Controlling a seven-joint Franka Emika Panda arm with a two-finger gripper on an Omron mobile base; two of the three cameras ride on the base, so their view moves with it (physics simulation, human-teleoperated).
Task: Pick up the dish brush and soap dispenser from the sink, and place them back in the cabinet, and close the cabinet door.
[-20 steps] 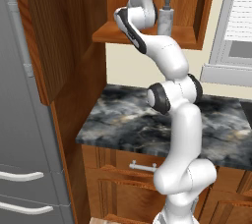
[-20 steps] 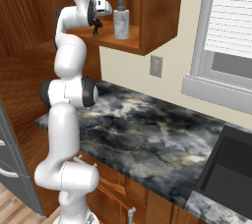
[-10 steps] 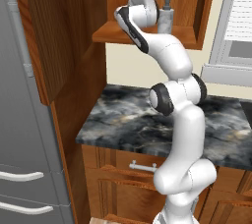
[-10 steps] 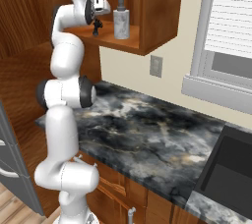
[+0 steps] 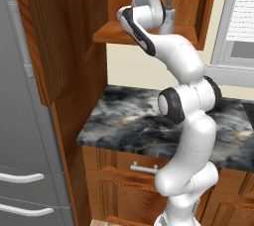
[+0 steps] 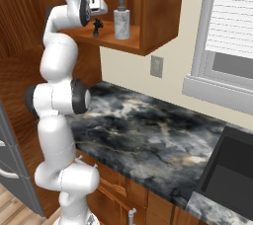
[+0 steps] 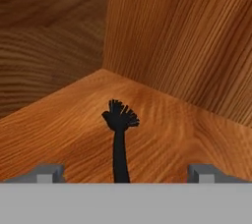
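My gripper [image 7: 126, 174] is open inside the cabinet [image 6: 153, 17], just over its wooden shelf floor. The dish brush [image 7: 119, 132] looks dark here. It lies on the shelf between my spread fingertips [image 7: 49, 173] and nothing grips it. From the right base view the brush [image 6: 97, 25] sits under my hand, with the gripper [image 6: 99, 13] just above it. The white soap dispenser [image 6: 121, 19] with its grey pump stands upright on the shelf to the brush's right, and its top [image 5: 169, 12] peeks out behind my arm. The cabinet door [image 5: 54, 31] stands open at the left. The black sink [image 6: 232, 169] is at the lower right.
A grey-black marbled countertop [image 6: 148, 125] runs below the cabinet, with wooden drawers [image 5: 124, 180] under it. The grey fridge [image 5: 20, 145] stands at the left. A window [image 6: 232, 36] and a wall outlet [image 6: 157, 66] are to the right of the cabinet.
My arm has shifted slightly to the left and back from the shelf. The jaws stay wide. Brush and bottle have not moved.
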